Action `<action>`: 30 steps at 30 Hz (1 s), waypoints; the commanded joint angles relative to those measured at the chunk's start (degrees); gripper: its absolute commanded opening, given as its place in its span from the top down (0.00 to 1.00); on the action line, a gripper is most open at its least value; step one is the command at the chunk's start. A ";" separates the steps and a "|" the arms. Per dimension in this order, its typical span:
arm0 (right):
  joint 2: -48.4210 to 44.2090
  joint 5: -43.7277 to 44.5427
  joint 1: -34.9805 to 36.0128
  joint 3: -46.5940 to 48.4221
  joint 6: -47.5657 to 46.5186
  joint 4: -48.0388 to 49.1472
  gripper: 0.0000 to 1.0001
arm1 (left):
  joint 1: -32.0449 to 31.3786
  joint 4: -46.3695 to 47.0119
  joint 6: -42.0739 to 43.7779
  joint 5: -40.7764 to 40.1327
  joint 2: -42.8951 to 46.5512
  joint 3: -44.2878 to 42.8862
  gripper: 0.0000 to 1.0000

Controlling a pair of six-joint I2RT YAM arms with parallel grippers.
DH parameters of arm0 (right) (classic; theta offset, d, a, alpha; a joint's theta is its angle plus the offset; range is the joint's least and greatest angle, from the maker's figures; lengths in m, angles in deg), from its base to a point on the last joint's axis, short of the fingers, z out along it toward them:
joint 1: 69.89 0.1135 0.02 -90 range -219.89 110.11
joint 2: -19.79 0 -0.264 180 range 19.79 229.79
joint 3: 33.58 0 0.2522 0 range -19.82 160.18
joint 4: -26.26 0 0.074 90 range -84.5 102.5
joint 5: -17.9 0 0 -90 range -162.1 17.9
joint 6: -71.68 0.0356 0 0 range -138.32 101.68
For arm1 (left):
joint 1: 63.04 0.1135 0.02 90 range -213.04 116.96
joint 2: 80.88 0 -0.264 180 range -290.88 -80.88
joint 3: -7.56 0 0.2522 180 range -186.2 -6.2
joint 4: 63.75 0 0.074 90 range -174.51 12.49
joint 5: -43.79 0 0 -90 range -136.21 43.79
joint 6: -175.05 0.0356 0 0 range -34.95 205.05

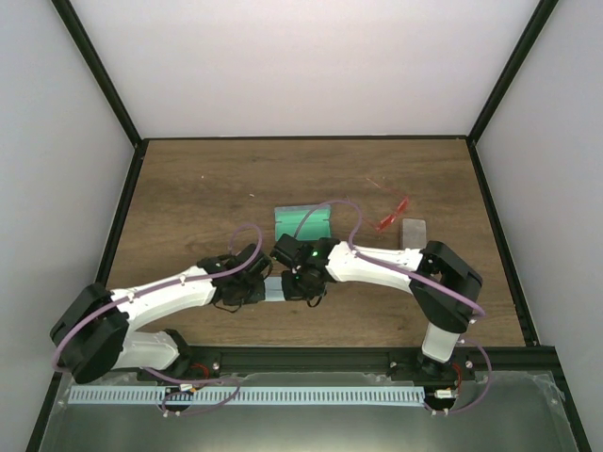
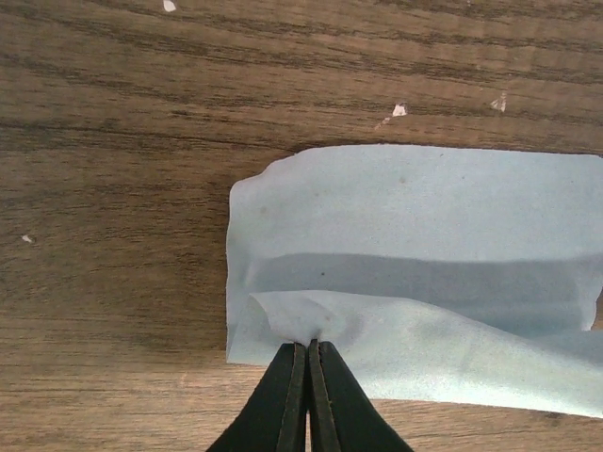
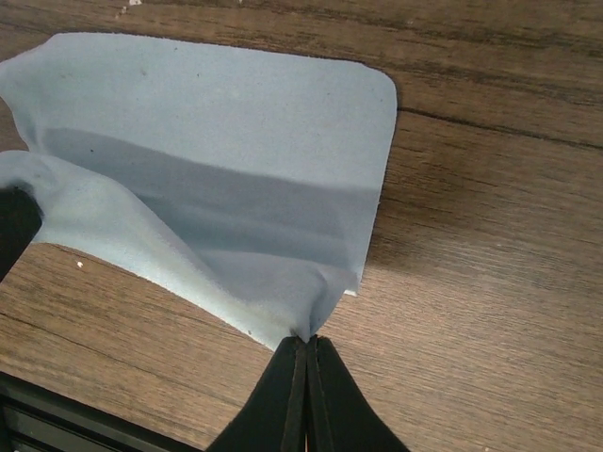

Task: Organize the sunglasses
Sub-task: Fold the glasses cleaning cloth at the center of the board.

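A pale teal cloth [image 2: 415,254] lies on the wood table, its near edge lifted. My left gripper [image 2: 308,344] is shut on the cloth's near left corner. My right gripper [image 3: 307,339] is shut on the cloth's [image 3: 217,160] near right corner. In the top view both grippers, left [image 1: 254,287] and right [image 1: 303,282], meet over the cloth [image 1: 274,288] near the table's front middle. The red-orange sunglasses [image 1: 392,216] lie at the right, beyond a blue-grey case [image 1: 413,232]. Thin pink lines [image 1: 375,182] behind them may be the pink pair.
An open green-lined case [image 1: 302,223] lies just behind the grippers. The table's dark front rail [image 1: 311,358] runs close below the arms. Black frame posts stand at the table's sides.
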 commanded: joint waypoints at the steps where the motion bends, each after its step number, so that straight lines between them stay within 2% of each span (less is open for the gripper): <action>1: 1.00 -0.58 -0.47 0.85 -0.76 0.36 0.99 | 0.29 0.31 1.04 -0.41 -0.26 -1.35 0.95; 15: -2.51 -2.15 1.12 -3.71 2.58 2.01 0.99 | 0.29 -1.14 0.33 -0.32 4.29 0.67 0.95; 30: -0.90 -0.61 2.61 -1.76 3.66 1.09 0.99 | 0.29 -1.37 0.35 0.50 5.87 2.50 0.95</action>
